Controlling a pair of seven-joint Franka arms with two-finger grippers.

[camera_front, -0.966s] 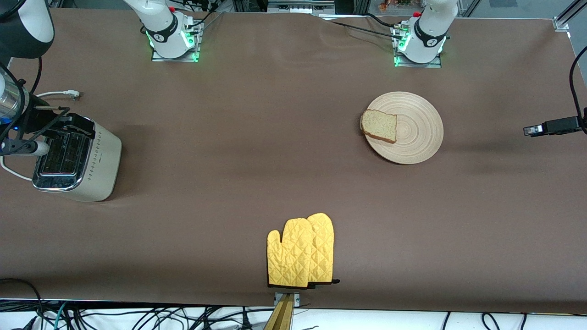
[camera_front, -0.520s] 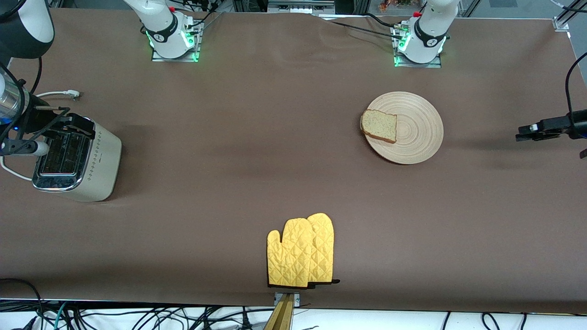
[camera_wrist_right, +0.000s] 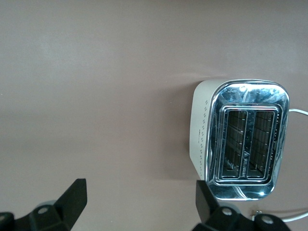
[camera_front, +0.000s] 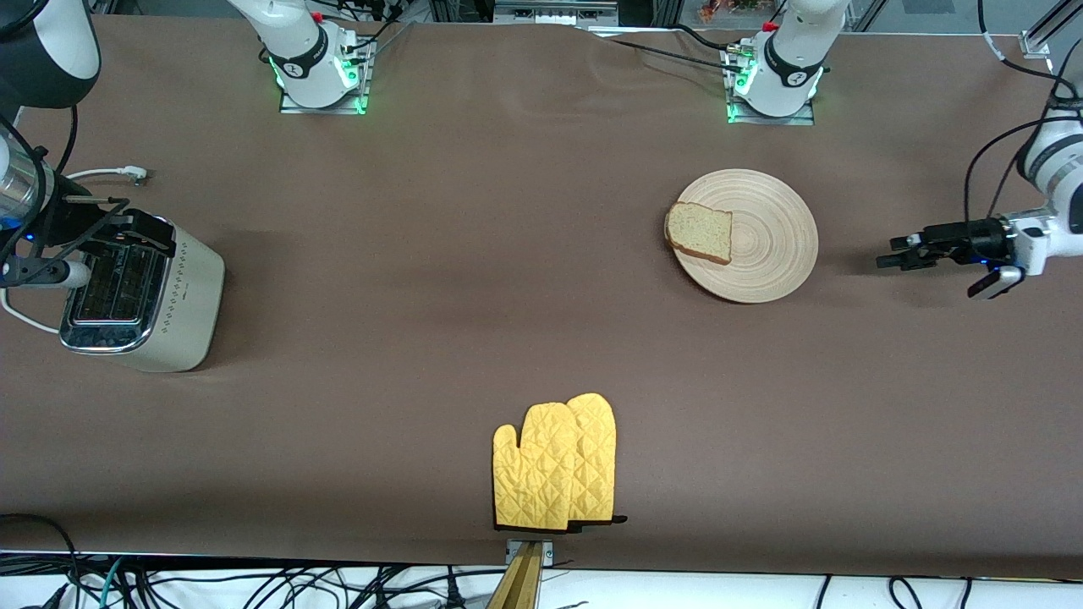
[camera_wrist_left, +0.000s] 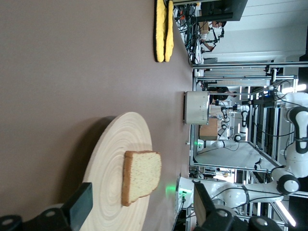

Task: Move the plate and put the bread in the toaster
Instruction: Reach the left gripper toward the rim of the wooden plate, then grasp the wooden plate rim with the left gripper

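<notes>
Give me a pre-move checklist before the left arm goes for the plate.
1. Left gripper jaws open, level with the plate from the left arm's end of the table: ok.
2. Plate rim facing the gripper free of obstacles: ok.
3. Bread on the plate, overhanging the rim toward the right arm's end: not ok, may slide.
4. Toaster slots empty: ok.
5. Right gripper open above the table beside the toaster, waiting: ok.
6. Yellow oven mitts clear of the route: ok.
</notes>
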